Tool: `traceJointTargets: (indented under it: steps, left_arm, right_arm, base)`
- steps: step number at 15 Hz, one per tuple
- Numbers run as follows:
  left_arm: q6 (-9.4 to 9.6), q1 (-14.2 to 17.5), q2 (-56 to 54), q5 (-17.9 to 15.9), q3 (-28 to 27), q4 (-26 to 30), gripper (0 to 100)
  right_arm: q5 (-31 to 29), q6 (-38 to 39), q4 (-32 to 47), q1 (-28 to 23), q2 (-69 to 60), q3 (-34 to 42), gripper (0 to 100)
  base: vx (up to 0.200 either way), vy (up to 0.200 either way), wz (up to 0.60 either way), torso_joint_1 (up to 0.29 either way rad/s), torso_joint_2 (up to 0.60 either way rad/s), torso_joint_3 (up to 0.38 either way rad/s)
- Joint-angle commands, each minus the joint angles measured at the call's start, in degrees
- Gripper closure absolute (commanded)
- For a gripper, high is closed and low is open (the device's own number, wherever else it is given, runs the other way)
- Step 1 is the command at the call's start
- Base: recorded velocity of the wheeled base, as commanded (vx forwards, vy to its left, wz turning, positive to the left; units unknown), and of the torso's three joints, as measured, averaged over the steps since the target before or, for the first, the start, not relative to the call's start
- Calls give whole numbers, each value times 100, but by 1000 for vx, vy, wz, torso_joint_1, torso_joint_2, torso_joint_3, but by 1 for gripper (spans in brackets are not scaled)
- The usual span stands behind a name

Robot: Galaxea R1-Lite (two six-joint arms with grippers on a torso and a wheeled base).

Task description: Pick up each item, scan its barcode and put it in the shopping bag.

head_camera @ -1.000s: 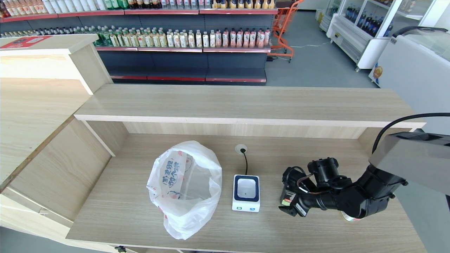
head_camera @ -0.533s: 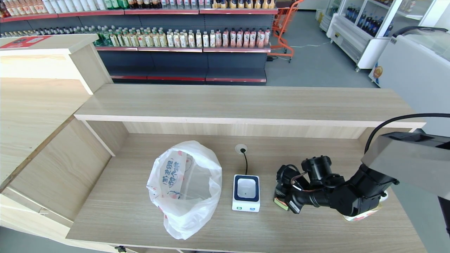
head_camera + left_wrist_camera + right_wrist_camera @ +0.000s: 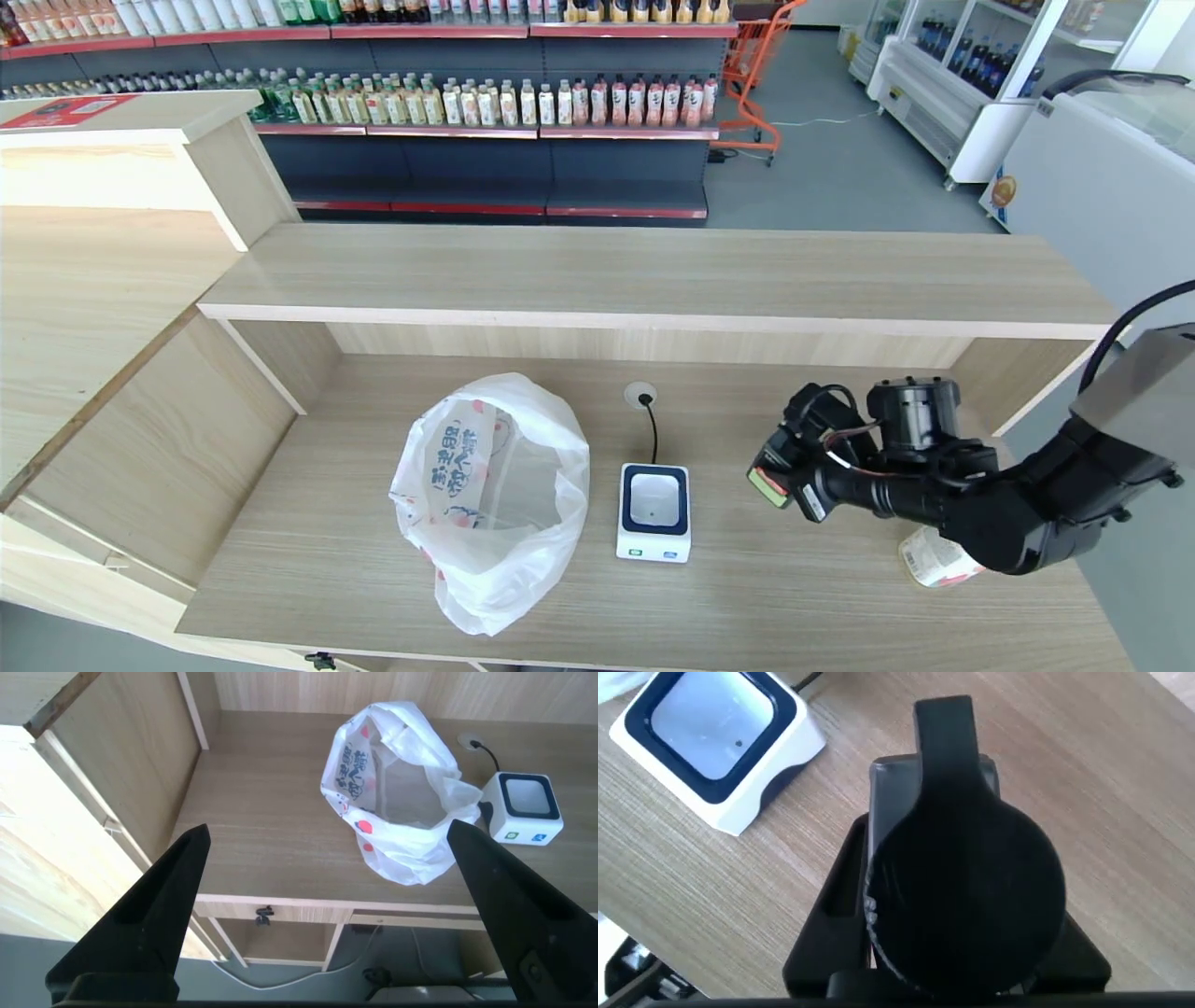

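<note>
A: Toward the lower right of the head view, clamped in the right gripper [image 3: 780, 478], a small dark item [image 3: 767, 486] with a red and green face, held off the counter [image 3: 308, 569], right of the scanner [image 3: 653, 511] and apart from it.

B: Scanned already?

A: Cannot tell. Not over the scanner's window now, so probably picked up and awaiting its scan, going by position alone.

B: Anything bagged?

A: Seemingly nothing. Left of the scanner and just beside it, the shopping bag [image 3: 490, 495], mouth open upward, with no shape showing through the thin plastic.

B: More to do, then?

A: Plenty. At the far lower right, under the right arm, a pale container [image 3: 934, 560] lying on the counter, untouched by either gripper — to be picked, scanned and bagged as well.

B: And the left gripper [image 3: 329, 840]?

A: Spread wide with nothing between its fingers, hanging above the counter's near edge in the left wrist view.

B: Any print worth noting?

A: On the bag's side, a column of dark characters plus a few red spots. On the scanner's front, two tiny badges, one green, one blue. On the held item and the container, labels too small to make out.
</note>
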Motion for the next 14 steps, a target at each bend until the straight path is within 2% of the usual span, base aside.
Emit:
traceJointTargets:
  steps: [1, 3, 5, 6, 7, 8, 9, 10, 11, 12, 14]
  left_arm:
    - [-2, 4, -2, 3, 1, 0, 0]
    - [-2, 4, -2, 3, 1, 0, 0]
    - [-2, 4, -2, 3, 1, 0, 0]
    - [-2, 4, -2, 3, 1, 0, 0]
    - [-2, 4, -2, 3, 1, 0, 0]
    - [-2, 4, -2, -6, 1, 0, 0]
    - [-2, 4, -2, 3, 1, 0, 0]
    - [-2, -5, -2, 3, 1, 0, 0]
    - [-2, 4, -2, 3, 1, 0, 0]
    - [-2, 4, -2, -6, 1, 0, 0]
    - [-2, 4, -2, 3, 1, 0, 0]
  right_arm:
    - [-80, -222, -1248, -578, -1197, 1519, 100]
    - [-27, -1180, -1617, -929, -1663, 1721, 100]
    - [342, -1971, -1872, -991, -2032, 1870, 100]
    - [799, -2543, -1898, -1114, -2146, 1958, 100]
    - [1713, -3457, -1819, -1299, -2216, 1993, 100]
    - [2811, -4582, -1573, -1510, -2208, 1984, 100]
    - [3506, -5557, -1318, -1641, -2190, 1976, 100]
    - [4385, -7131, -773, -1694, -2155, 1949, 100]
    - [4868, -8431, -184, -1650, -2137, 1932, 100]
    - [5026, -9345, 369, -1518, -2146, 1923, 100]
    - [5026, -10330, 1055, -1009, -2164, 1835, 100]
  base:
    - [0, 0, 0, 0, 0, 0]
    - [0, 0, 0, 0, 0, 0]
    - [0, 0, 0, 0, 0, 0]
    - [0, 0, 0, 0, 0, 0]
    - [0, 0, 0, 0, 0, 0]
    - [0, 0, 0, 0, 0, 0]
    - [0, 0, 0, 0, 0, 0]
    - [0, 0, 0, 0, 0, 0]
    - [0, 0, 0, 0, 0, 0]
    - [0, 0, 0, 0, 0, 0]
    - [0, 0, 0, 0, 0, 0]
